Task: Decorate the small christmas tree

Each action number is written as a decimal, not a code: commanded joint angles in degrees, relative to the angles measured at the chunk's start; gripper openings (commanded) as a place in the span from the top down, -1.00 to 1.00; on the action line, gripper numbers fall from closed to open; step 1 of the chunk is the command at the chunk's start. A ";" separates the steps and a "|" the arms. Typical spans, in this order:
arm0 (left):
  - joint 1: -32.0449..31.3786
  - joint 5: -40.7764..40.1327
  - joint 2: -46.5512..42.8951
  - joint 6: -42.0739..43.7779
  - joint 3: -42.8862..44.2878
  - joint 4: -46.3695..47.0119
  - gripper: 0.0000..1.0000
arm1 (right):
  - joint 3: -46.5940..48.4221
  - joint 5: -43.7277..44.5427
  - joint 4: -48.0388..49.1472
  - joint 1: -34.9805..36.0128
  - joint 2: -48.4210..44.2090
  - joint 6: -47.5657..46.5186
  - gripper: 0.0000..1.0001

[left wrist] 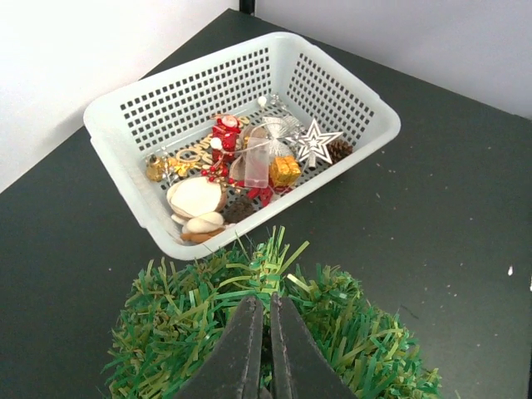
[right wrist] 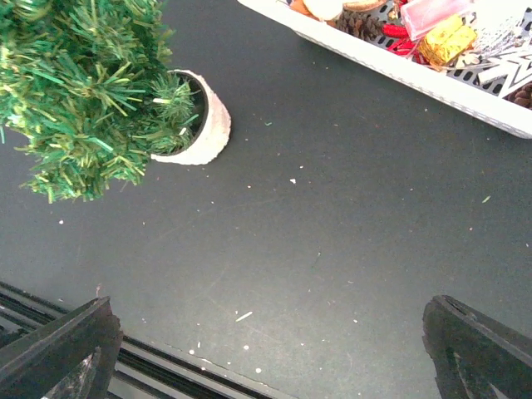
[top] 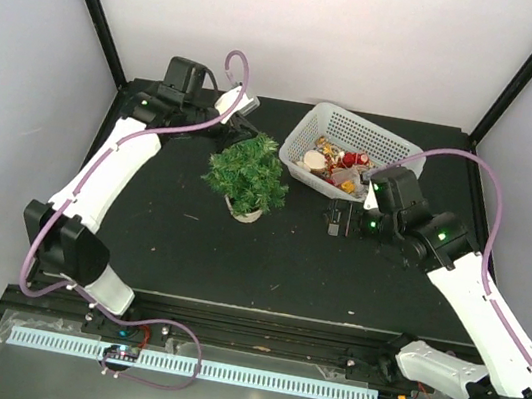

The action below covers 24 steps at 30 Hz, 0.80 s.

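Top external view first: your left claw point(top: 250, 106) is up at the far side of the bench point(top: 179, 236), at the top of the small christmas tree point(top: 247, 173), which stands upright in its cream-white pot point(top: 245, 212) roughly mid-bench. Your right claw point(top: 337, 218) sits low over the bench to the tree's right, well apart from it, with the white basket point(top: 392, 144) just beyond it.

Left wrist view shows the left claw's fingers point(left wrist: 241, 349) pinched together, basically no gap, right over the tree's green needles point(left wrist: 166, 332). The tips look to be in among the needles, but whether anything's clamped between them, can't tell for sure. Ahead of that claw is the basket, holding a silver star point(left wrist: 318, 141), a small gold box point(left wrist: 285, 170), a red figure point(left wrist: 224, 133), a pine cone point(left wrist: 339, 149) and a couple of pale wooden discs point(left wrist: 196, 198).

Right wrist view: the right claw is spread wide, its two fingers point(right wrist: 58, 345) at opposite bottom corners of the picture with bare bench between them, gripping nothing. The tree is off to that claw's upper left, pot mouth tipped toward the camera from this angle, and the basket's near wall runs across the upper right.
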 commanded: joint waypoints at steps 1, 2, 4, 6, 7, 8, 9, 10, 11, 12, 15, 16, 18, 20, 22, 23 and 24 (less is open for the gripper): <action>-1.35 0.22 -4.08 -2.07 0.42 2.52 0.97 | -1.18 1.01 0.02 0.21 -0.62 0.27 -1.00; -1.85 -0.12 -4.67 -2.22 0.46 2.70 0.97 | -1.40 1.03 0.06 0.22 -0.80 0.27 -1.00; -2.89 -0.58 -5.69 -2.39 0.43 2.90 0.97 | -1.97 1.18 0.13 0.14 -1.16 0.28 -1.00; -4.07 -0.65 -6.64 -2.50 0.52 2.88 0.97 | -2.50 1.35 0.13 0.19 -1.47 0.36 -1.00; -4.72 -0.67 -7.02 -2.59 0.52 2.81 0.97 | -2.76 1.33 0.00 0.20 -1.67 0.43 -1.00; -5.45 -0.86 -7.31 -2.63 0.54 2.68 0.97 | -3.02 1.35 -0.09 0.24 -1.86 0.44 -1.00; -6.24 -1.11 -7.61 -2.64 0.53 2.61 0.97 | -3.29 1.27 -0.10 0.27 -1.96 0.51 -1.00; -7.01 -1.22 -7.84 -2.54 0.58 2.40 0.97 | -3.45 1.33 -0.18 0.20 -2.08 0.53 -1.00; -7.75 -1.54 -8.03 -2.39 0.57 2.30 0.97 | -3.61 1.42 -0.41 0.13 -2.13 0.58 -1.00; -8.47 -1.73 -8.09 -2.30 0.54 2.23 0.97 | -3.70 1.54 -0.65 0.15 -2.22 0.54 -1.00; -10.34 -2.05 -8.11 -2.11 0.54 1.91 0.97 | -3.80 2.34 -1.22 0.12 -2.64 0.61 -1.00; -10.83 -2.09 -8.03 -2.03 0.57 1.86 0.97 | -3.86 2.63 -1.30 0.15 -2.86 0.68 -1.00; -11.81 -2.21 -7.94 -1.67 0.48 1.69 0.97 | -4.07 2.81 -1.35 0.16 -3.29 0.75 -1.00; -12.85 -2.40 -7.89 -1.20 0.31 1.53 0.97 | -4.21 3.15 -1.62 0.12 -3.66 0.98 -1.00; -13.77 -2.40 -7.73 -1.15 0.08 1.46 0.97 | -4.61 3.32 -1.84 0.14 -4.11 1.18 -1.00; -14.18 -2.41 -7.65 -1.14 0.00 1.51 0.97 | -4.87 3.41 -1.87 0.17 -4.42 1.32 -1.00; -14.64 -2.48 -7.55 -1.14 -0.08 1.59 0.97 | -5.21 3.47 -1.96 0.15 -4.62 1.37 -1.00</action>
